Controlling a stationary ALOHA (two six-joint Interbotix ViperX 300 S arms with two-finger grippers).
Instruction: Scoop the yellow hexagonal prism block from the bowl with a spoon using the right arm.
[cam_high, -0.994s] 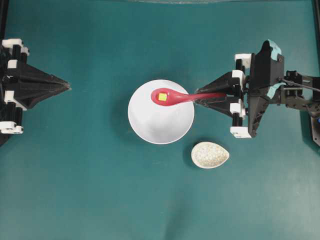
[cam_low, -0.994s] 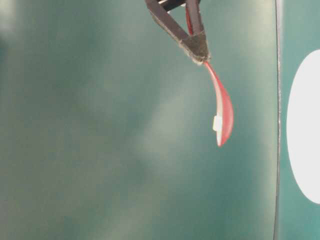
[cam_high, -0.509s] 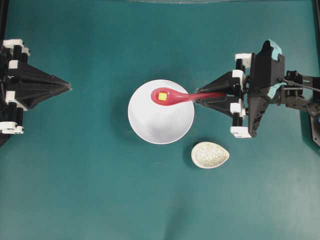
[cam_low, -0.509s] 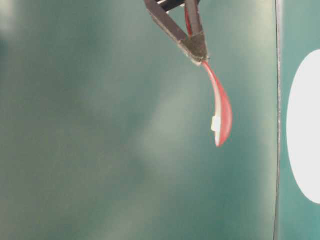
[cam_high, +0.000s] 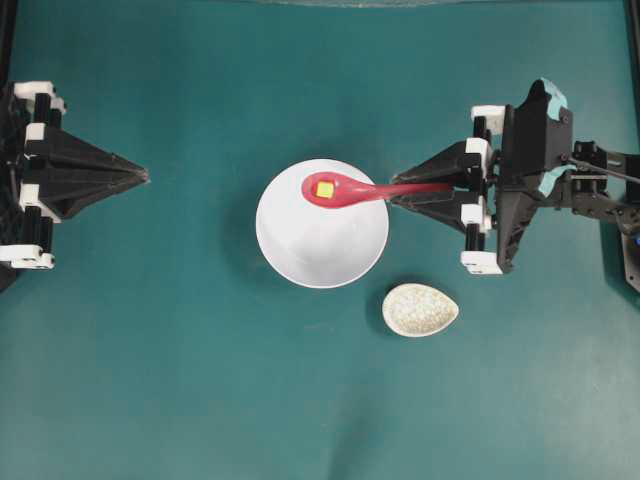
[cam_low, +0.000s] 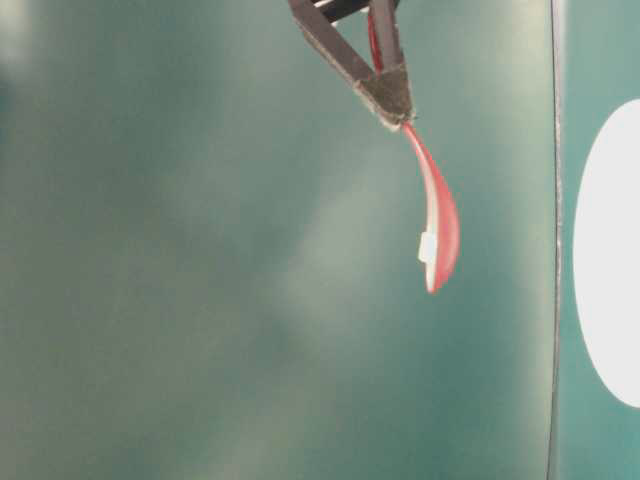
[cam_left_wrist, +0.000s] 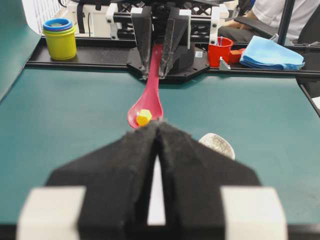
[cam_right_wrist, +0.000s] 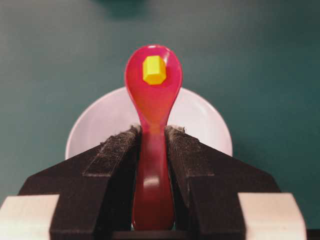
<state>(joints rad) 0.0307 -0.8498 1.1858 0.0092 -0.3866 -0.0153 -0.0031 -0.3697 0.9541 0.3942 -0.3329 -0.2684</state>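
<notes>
Your right hand (cam_right_wrist: 152, 145) grips the red-pink spoon (cam_high: 345, 191) by its handle, and the yellow hexagonal prism block (cam_high: 324, 189) already sits in the scoop, above the white bowl (cam_high: 322, 250). The scoop looks done (only carrying it away steadily could remain). Your left hand (cam_left_wrist: 157, 131) is closed and empty.

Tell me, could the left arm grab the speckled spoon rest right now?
Probably yes. The left pincer is shut and holds nothing, though the bowl lies partly between it and the spoon rest.
</notes>
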